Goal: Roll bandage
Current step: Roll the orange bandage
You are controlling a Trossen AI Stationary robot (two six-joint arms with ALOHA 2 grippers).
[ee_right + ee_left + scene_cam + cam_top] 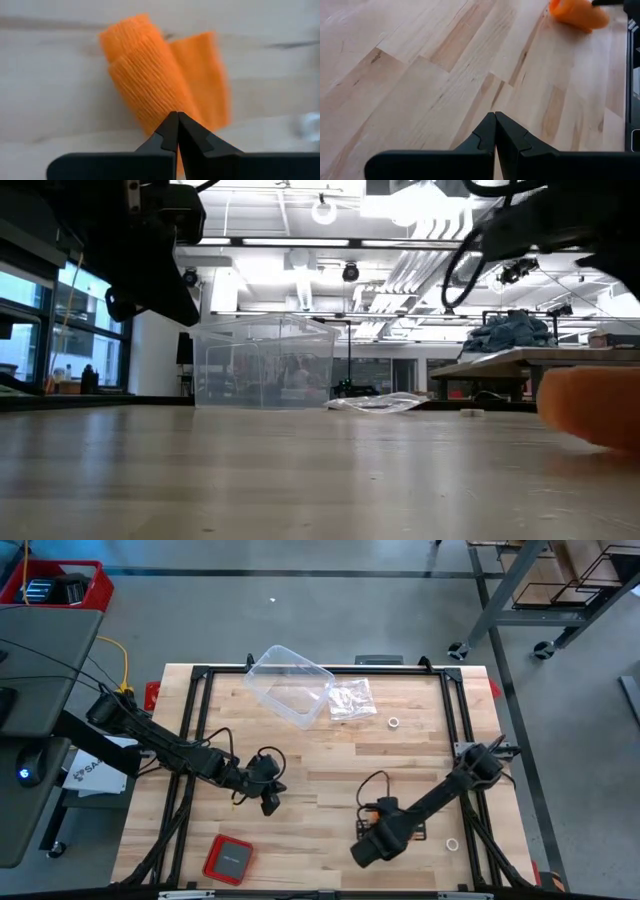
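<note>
The bandage [160,75] is sitting on the wooden table [330,765] as a fat orange roll, with a short flap of the strip lying flat just beside it. Judging by that, the rolling is looking nearly finished: most of the band is wound up, and only that loose tail is waiting to be tucked round.

In the high view the roll is almost hidden under the right arm, near the front right part of the table, with only a sliver of orange showing by the wrist. The right gripper [177,116] is hanging directly over the roll with its two fingers pressed tip to tip, gripping nothing; whether the tips are touching the fabric I cannot tell. The left gripper [495,116] is hovering over bare wood, well apart from the roll, fingers likewise pinched together and empty, with the orange bundle showing far off in its wrist view.

At the back of the table a clear plastic box [288,685] and a crinkled clear bag [351,699] are sitting side by side, out of the action, and a small red case [228,859] is lying near the front left edge.

My read on what is left: bringing that last flap over and pressing the roll snug so it is holding its shape. With soft fabric, the roll could be springing loose once nothing is bearing on it.
</note>
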